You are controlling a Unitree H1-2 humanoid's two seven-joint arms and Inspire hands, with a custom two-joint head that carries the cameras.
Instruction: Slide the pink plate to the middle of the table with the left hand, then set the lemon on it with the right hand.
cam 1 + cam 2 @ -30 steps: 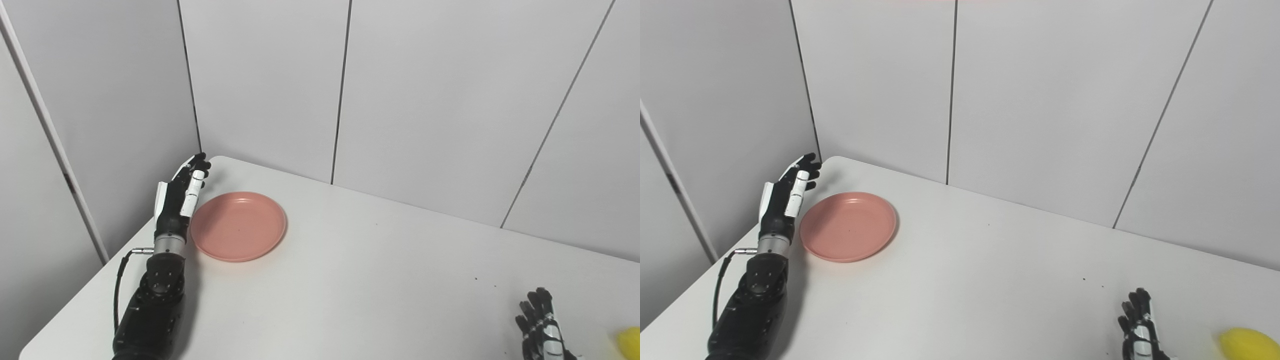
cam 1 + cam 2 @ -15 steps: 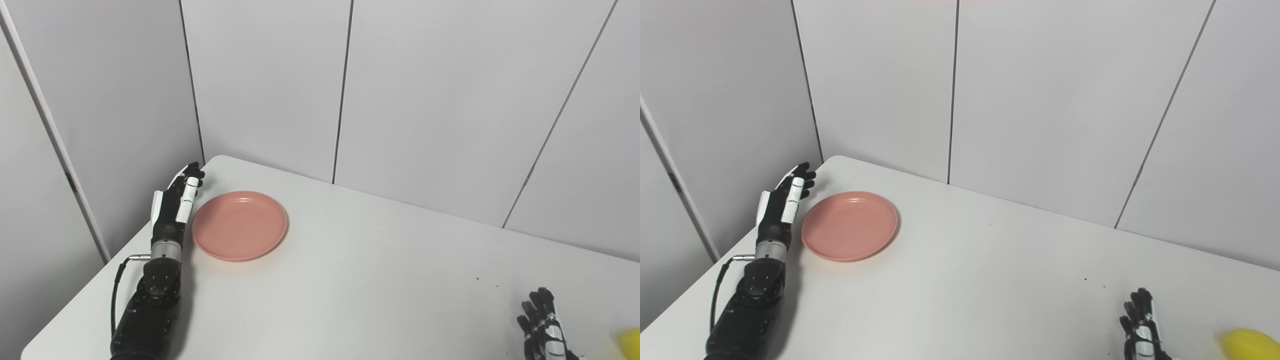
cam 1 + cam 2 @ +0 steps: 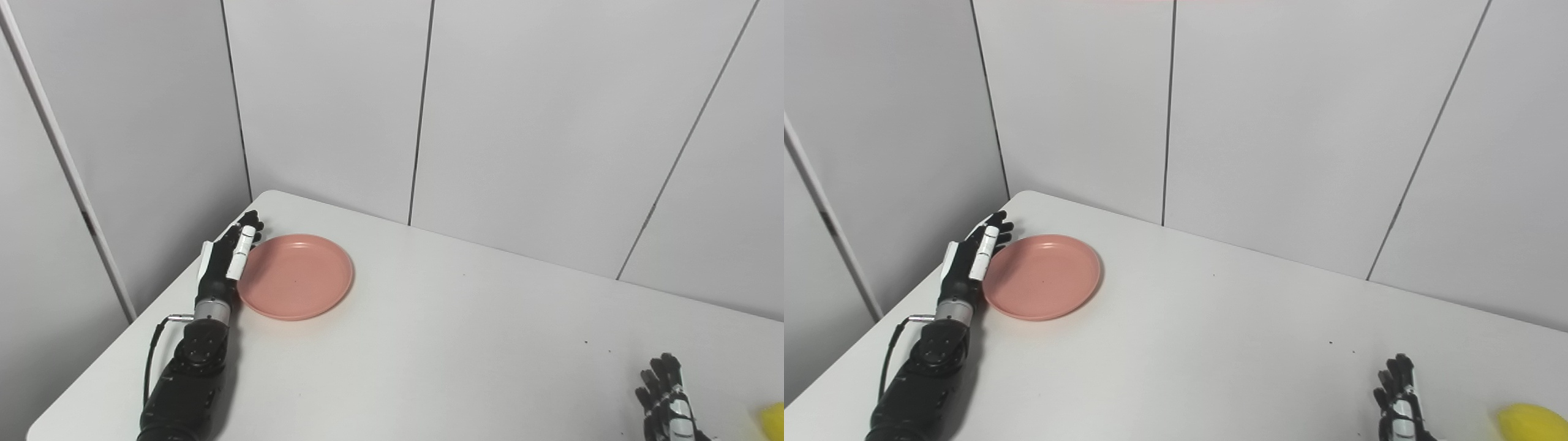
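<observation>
A pink plate [image 3: 297,275] lies flat near the table's far left corner, also in the right eye view [image 3: 1042,277]. My left hand [image 3: 225,260] is open, fingers straight, standing edge-on against the plate's left rim. A yellow lemon [image 3: 1530,422] lies at the table's front right, cut by the frame edge in the left eye view [image 3: 773,419]. My right hand [image 3: 1399,401] is open and empty, low at the bottom edge, just left of the lemon and apart from it.
The white table [image 3: 441,343] stands in a corner of grey wall panels [image 3: 520,122]. Its left edge runs just beside my left forearm [image 3: 184,380]. A few small dark specks [image 3: 586,342] mark the surface at the right.
My left hand has dropped lower and moved right, from just clear of the plate's left rim to against it. The plate and the right hand have not visibly moved.
</observation>
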